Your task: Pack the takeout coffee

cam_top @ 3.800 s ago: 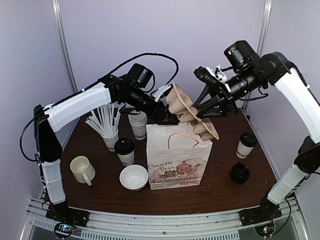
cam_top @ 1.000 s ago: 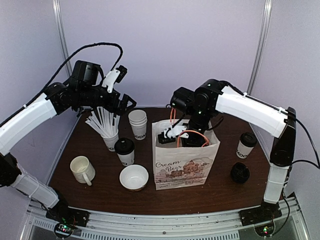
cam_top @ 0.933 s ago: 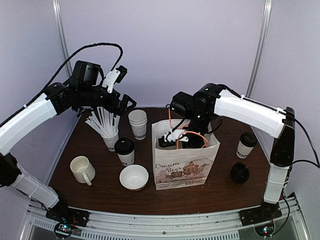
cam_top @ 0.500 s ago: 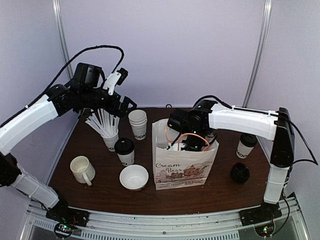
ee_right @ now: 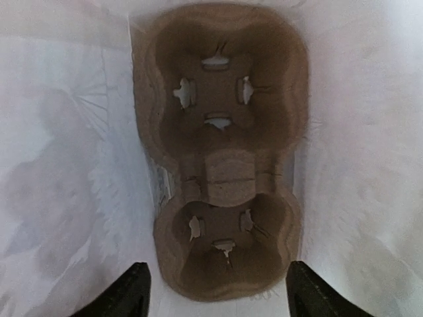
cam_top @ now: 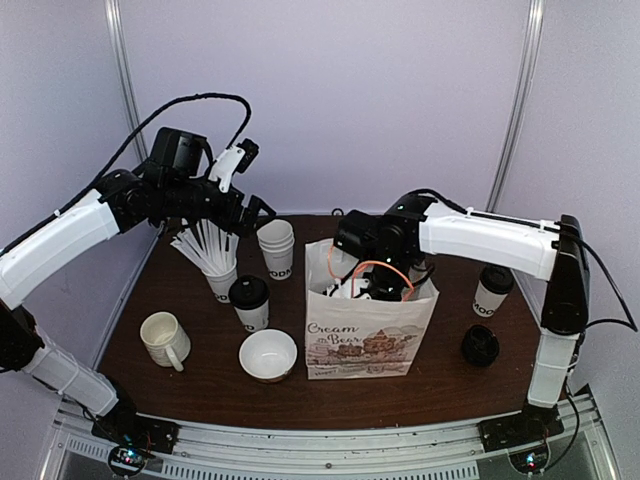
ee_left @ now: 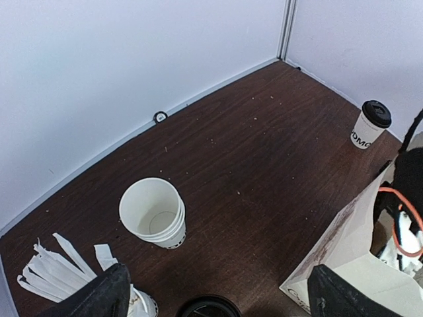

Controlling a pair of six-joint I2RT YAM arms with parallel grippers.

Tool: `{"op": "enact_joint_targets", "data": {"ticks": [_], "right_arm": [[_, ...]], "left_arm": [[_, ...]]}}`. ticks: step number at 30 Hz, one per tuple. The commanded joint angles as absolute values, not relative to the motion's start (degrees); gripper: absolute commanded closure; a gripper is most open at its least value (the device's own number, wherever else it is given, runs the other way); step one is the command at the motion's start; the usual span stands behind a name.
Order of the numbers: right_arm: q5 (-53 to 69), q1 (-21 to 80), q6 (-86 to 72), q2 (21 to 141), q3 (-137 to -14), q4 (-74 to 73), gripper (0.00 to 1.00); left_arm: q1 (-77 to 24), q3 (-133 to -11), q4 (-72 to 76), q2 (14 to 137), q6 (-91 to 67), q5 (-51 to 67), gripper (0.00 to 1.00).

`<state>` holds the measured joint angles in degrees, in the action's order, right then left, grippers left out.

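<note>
Dark wood table (cam_top: 200,385), pretty crowded
Paper bag (cam_top: 365,340) mid-table, left lidded cup (cam_top: 249,303), right lidded cup (cam_top: 491,291), cup stack (cam_top: 277,250), straw cup (cam_top: 215,262), mug (cam_top: 164,339), bowl (cam_top: 268,354), small black object (cam_top: 480,345).

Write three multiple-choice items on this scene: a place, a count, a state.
1. The cup carrier lies: A) hooked on the paper bag's handles; B) flat on the bag's bottom; C) leaning outside the bag.
2. Lidded coffee cups outside the bag: A) none; B) one; C) two.
3. The right tool is: A) open, empty; B) shut on a cup; C) shut on the carrier.
1 B: the right wrist view shows it between the bag's walls. 2 C: one each side of the bag. 3 A: its fingers stand apart, gripping nothing.
</note>
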<state>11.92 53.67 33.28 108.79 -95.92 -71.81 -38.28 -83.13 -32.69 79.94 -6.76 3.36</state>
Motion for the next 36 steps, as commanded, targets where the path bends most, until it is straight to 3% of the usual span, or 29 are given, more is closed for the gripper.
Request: {"op": "enact_joint_targets", "data": {"ticks": [1,14,25,36], "right_arm": [[12.9,54.1,34.2,103.4,-102.7,-77.8,0.21],[12.0,52.5,37.7,98.7,-113.9,-80.8,0.20],[13.8,50.3,38.4,96.6,-113.9,-79.7,0.22],[17.4,42.8,37.7,93.0,-122.6,-77.0,0.21]], "left_arm": [[-37.9,-83.7,-29.9,80.7,-6.9,6.5,0.02],[-38.0,-85.2,-27.8,83.5,-3.0,30.6,0.05],[-38.8,-90.4,-23.2,91.3,-6.3,32.7,0.07],[-42.7,-102.6,-17.3,103.8,-7.3,37.3,0.08]]}}
